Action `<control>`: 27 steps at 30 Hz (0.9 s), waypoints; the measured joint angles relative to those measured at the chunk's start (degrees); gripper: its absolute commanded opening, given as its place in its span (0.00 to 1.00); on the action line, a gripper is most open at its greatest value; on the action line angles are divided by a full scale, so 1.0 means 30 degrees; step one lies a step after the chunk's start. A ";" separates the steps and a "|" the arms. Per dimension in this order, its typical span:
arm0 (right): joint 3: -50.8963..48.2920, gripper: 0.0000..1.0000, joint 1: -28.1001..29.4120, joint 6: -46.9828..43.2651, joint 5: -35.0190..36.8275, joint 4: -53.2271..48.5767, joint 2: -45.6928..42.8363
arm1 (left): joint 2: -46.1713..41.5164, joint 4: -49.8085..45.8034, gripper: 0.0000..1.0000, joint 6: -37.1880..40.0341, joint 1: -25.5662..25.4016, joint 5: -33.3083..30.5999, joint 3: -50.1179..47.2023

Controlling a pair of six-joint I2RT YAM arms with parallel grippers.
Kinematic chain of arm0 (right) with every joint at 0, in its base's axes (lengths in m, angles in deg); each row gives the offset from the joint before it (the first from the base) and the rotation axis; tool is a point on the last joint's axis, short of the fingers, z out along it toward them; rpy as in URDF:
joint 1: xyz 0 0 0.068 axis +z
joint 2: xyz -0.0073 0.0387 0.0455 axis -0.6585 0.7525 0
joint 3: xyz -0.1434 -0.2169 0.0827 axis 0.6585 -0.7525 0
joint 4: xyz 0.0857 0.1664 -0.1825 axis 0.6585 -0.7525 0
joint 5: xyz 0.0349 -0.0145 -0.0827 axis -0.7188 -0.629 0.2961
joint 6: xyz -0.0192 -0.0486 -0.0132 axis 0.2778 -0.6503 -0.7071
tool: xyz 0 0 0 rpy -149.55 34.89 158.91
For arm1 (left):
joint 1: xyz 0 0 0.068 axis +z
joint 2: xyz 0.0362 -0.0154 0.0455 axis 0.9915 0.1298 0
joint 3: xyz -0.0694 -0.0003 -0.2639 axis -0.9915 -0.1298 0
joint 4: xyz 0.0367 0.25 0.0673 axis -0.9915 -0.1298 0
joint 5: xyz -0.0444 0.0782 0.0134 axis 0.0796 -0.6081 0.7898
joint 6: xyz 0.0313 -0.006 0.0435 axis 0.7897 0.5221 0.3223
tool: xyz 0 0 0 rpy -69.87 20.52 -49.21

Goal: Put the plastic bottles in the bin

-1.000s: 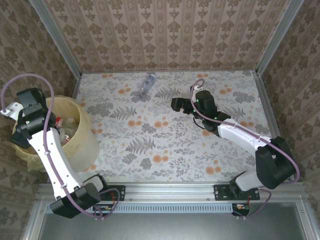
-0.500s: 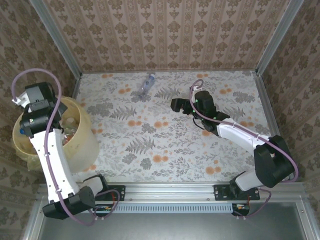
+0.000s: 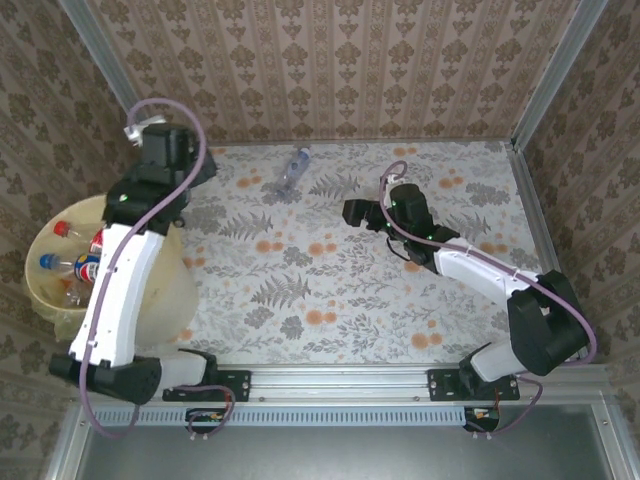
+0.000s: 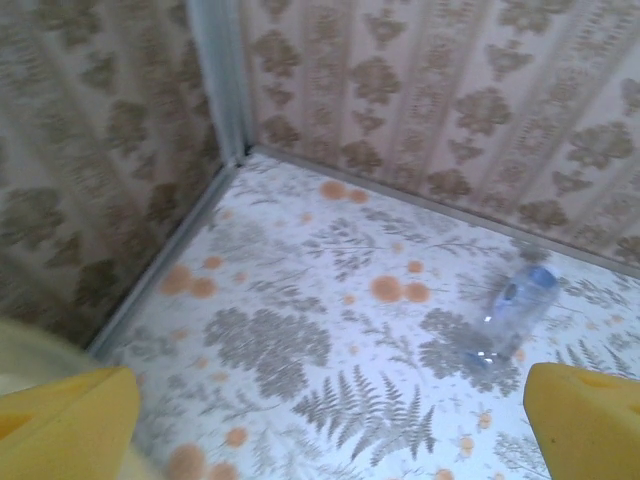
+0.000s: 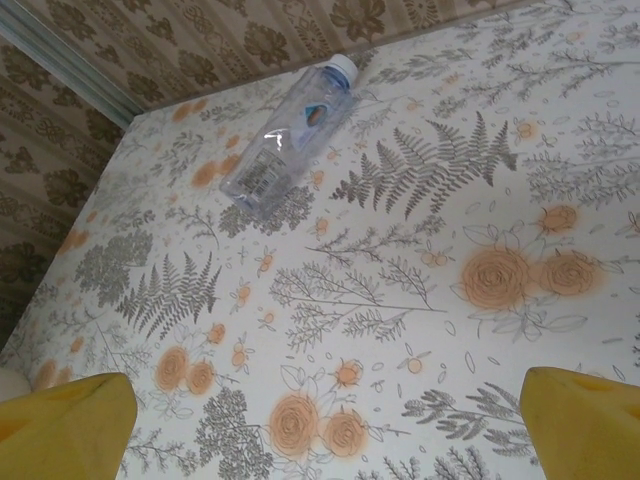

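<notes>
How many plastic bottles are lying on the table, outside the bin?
1. The clear bottle lies on its side on the table, near the far wall. Other bottles are inside the bin, and more may be hidden there.

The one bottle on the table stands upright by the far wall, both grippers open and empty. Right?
No: the bottle lies on its side, not upright; the right wrist view shows it. It is on the table by the far wall, and the left gripper and right gripper are open and empty.
</notes>
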 measured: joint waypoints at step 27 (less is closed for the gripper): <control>-0.3555 1.00 -0.2025 -0.0364 0.0714 -0.2973 -0.6615 | 1.8331 0.3832 1.00 0.5209 -0.0648 0.7278 0.9522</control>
